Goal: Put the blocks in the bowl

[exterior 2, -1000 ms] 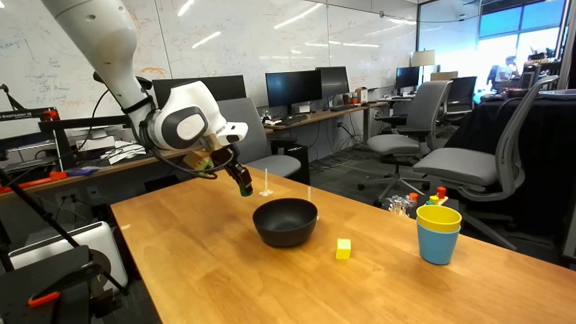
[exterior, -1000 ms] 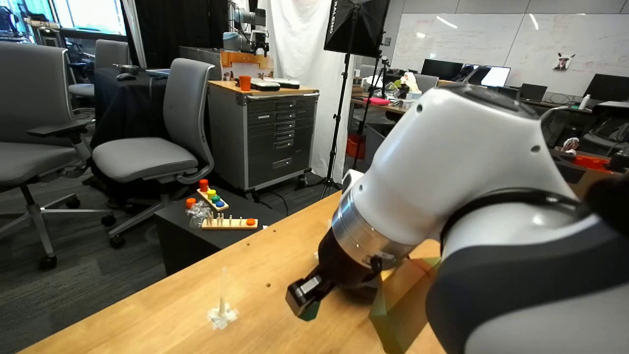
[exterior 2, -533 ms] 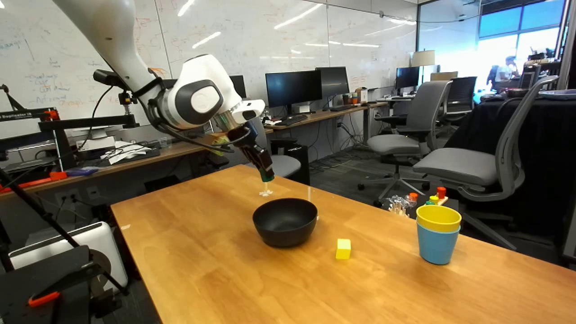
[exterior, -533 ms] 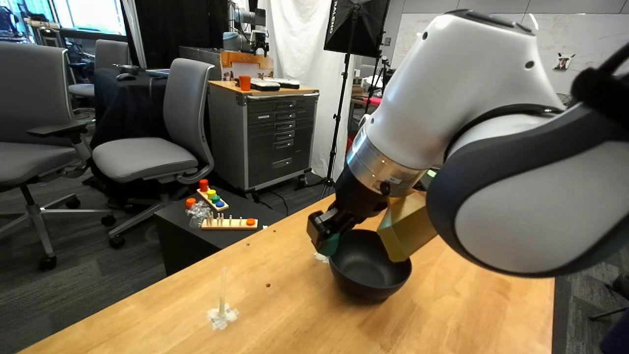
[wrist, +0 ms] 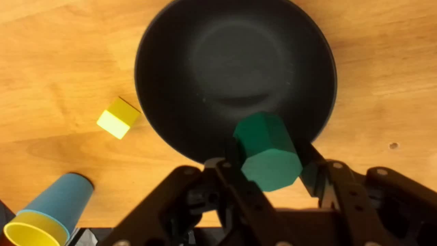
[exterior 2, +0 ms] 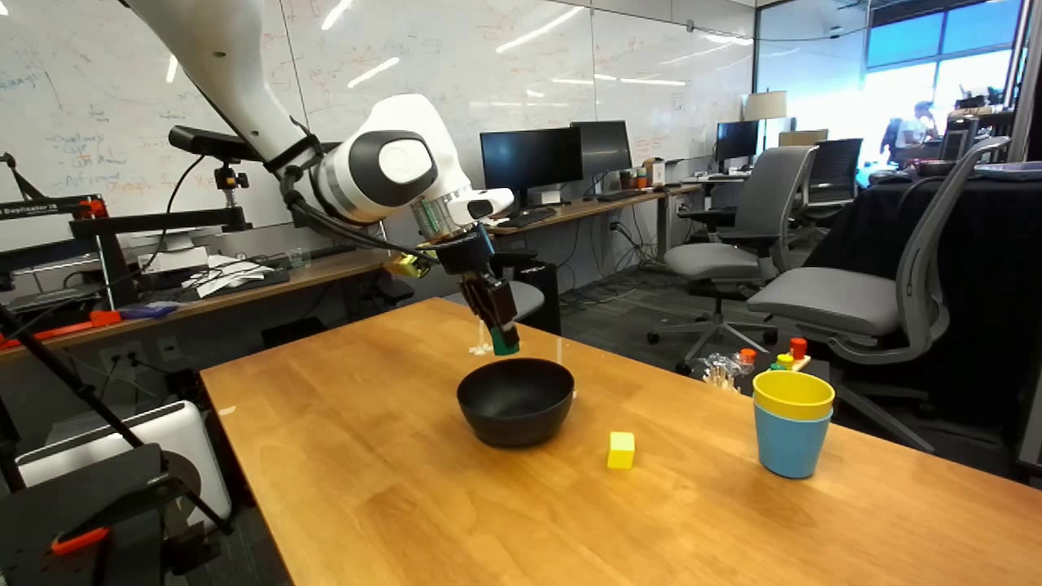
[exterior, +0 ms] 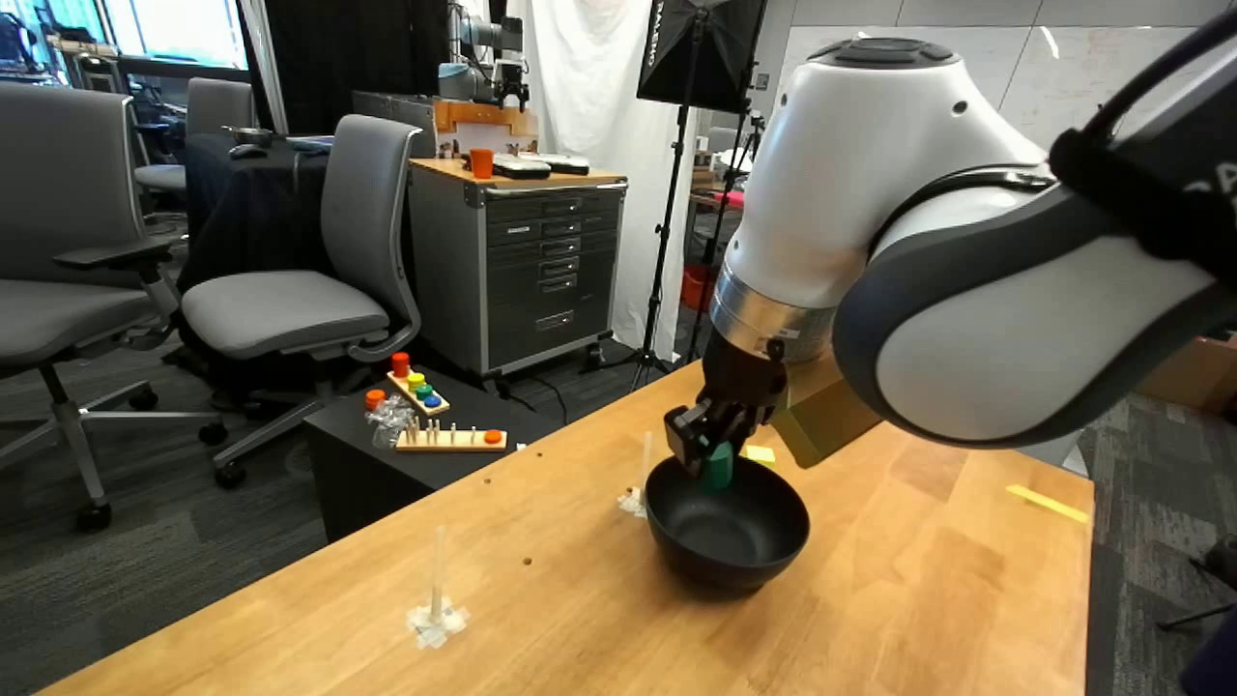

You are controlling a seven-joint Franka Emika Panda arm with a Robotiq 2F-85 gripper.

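Gripper (wrist: 269,155): fingers clamped on the green block (wrist: 268,150)
Green block: held over the bowl (exterior 2: 513,425)
Bowl: upright on the table (exterior 2: 391,505)
Yellow block (exterior 2: 621,451): on the table, near the bowl
Yellow cup (exterior 2: 794,395): nested in the blue cup (exterior 2: 790,443), well apart from the bowl

Grey chairs (exterior: 285,307), dark floor (exterior: 184,570)

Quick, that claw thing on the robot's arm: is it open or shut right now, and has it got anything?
Gripper: closed, holding the green block.
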